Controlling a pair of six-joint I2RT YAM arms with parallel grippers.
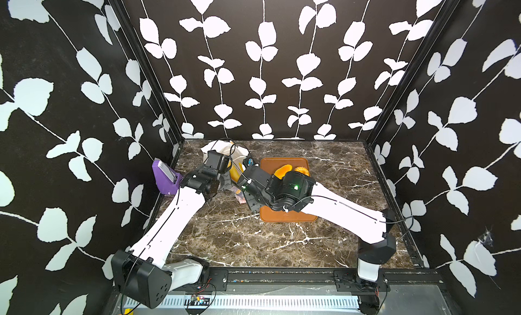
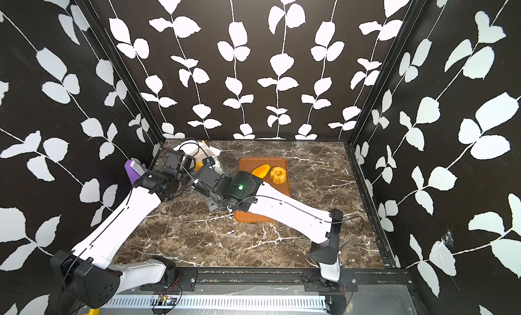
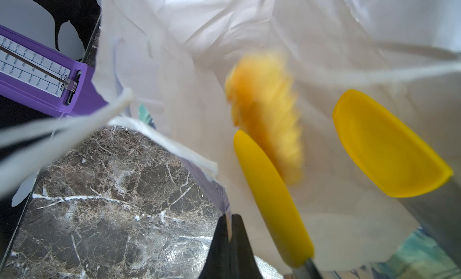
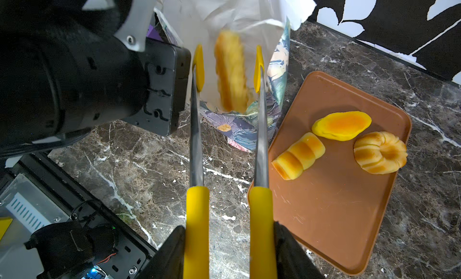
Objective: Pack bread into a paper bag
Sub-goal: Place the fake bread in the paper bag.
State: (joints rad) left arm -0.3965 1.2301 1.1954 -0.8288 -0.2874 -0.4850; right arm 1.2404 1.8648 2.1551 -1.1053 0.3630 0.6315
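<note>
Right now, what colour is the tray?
Orange-brown; the right wrist view shows the tray best.

I see the ridged loaf (image 4: 230, 70) only as a blurred smear between the tongs (image 4: 195, 140) tips, segmented loaf (image 4: 299, 155) hidden under my right arm (image 1: 338, 203) in both top views, paper bag (image 1: 222, 148) mostly masked there too

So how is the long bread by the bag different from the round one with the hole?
The long loaf is stick-shaped and ridged; the ring bread is round with a hole. The long loaf looks blurry between the open tongs at the mouth of the paper bag; the ring bread lies sharp on the brown tray. Both are shiny golden-yellow.
</note>
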